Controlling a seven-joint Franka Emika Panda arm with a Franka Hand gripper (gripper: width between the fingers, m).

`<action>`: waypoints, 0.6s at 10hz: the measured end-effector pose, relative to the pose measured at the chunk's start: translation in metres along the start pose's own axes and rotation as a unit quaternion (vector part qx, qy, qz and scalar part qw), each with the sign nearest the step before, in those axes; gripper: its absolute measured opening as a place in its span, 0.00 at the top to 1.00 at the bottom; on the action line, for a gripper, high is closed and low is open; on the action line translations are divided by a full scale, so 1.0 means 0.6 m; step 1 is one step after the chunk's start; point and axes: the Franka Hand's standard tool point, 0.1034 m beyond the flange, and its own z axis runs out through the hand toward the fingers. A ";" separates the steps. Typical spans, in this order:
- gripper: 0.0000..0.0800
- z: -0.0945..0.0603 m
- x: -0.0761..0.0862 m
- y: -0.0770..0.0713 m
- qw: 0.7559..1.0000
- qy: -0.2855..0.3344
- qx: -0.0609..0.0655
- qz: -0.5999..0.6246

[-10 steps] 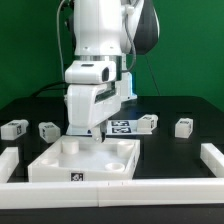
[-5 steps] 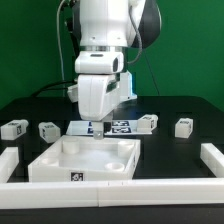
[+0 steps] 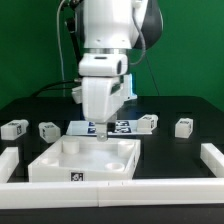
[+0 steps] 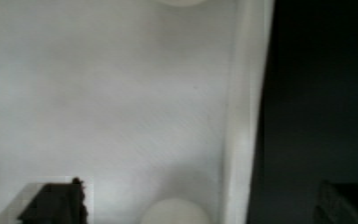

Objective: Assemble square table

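The square table's white tabletop (image 3: 85,160) lies flat near the front of the black table, raised rim and corner sockets facing up. My gripper (image 3: 100,134) hangs open just above its far rim with nothing between the fingers. In the wrist view the tabletop (image 4: 123,110) fills most of the picture. Its rim (image 4: 247,110) runs between my dark fingertips (image 4: 55,202), and my gripper (image 4: 202,205) hangs between two round sockets (image 4: 179,207). Stubby tagged legs lie apart: two at the exterior view's left (image 3: 13,128) (image 3: 47,130), two at its right (image 3: 147,123) (image 3: 184,126).
The marker board (image 3: 120,127) lies flat behind the tabletop, under the arm. White border rails run along the exterior view's left (image 3: 8,164), right (image 3: 213,156) and front (image 3: 110,196). A green wall stands behind.
My gripper was shut low at the tabletop's far rim. It has since opened, risen a little and shifted toward the exterior view's right. The tabletop and legs have not moved.
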 end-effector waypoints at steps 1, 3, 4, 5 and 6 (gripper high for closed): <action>0.19 0.011 -0.012 -0.004 1.000 -0.001 0.002 0.002; 0.19 0.036 -0.030 -0.009 1.000 0.000 0.006 0.001; 0.19 0.042 -0.036 -0.009 1.000 0.000 0.008 0.005; 0.19 0.043 -0.035 -0.011 1.000 0.000 0.008 0.006; 0.34 0.043 -0.036 -0.011 1.000 0.000 0.009 0.006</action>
